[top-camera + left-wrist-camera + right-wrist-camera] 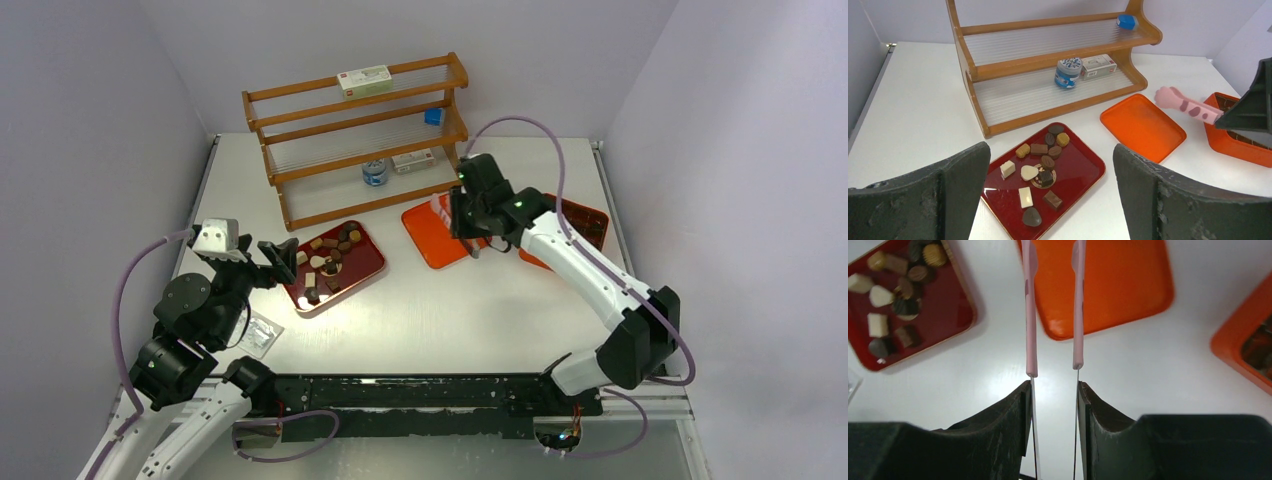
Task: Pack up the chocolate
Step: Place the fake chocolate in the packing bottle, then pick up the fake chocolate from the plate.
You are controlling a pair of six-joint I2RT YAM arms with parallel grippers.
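Twelve or thirteen pieces of chocolate [1047,162] lie loose on the dark red tray [1083,170], left of centre on the bench [913,100]. They sit in a scattered cluster, some touching and some apart. The colours are dark brown, lighter brown and cream-white, and the shapes are mixed: blocks, ovals, a ribbed round and what looks like a heart.

Each piece should be very light and rigid, though the surface is likely smooth and easy to mark, so a hard squeeze could chip or scuff it. The glossy tray will probably let a piece skate away if it is nudged from one side only. The flat opposite flanks of the blocks look like the safest hold. The rounded ones are better taken across their widest part, low down near the tray.

The right tool [1054,390] is part open, holding the rear of the pink tongs [1079,315], whose two arms run forward parallel with a gap between them, above the orange lid [1142,126]. The orange box [1235,145] stands just to the right of the lid. The left tool [1049,150] is spread wide, holds nothing and hangs near the tray's left side.
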